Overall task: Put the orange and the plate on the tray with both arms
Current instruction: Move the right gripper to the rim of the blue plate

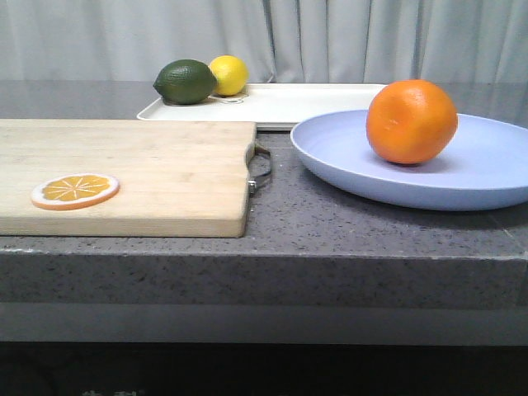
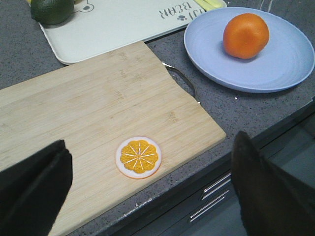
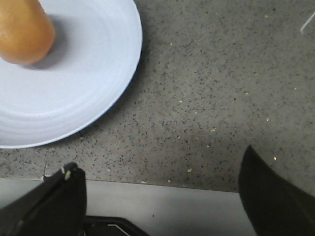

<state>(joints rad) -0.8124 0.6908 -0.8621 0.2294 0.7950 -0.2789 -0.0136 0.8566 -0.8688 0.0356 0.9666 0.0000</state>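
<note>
With both grippers, left (image 2: 147, 191) and right (image 3: 162, 196), hanging spread wide and empty, the orange (image 1: 412, 120) is sitting loose on the plate (image 1: 487, 169) in front of the tray (image 1: 313, 103), likely rolling off if tilted.
</note>
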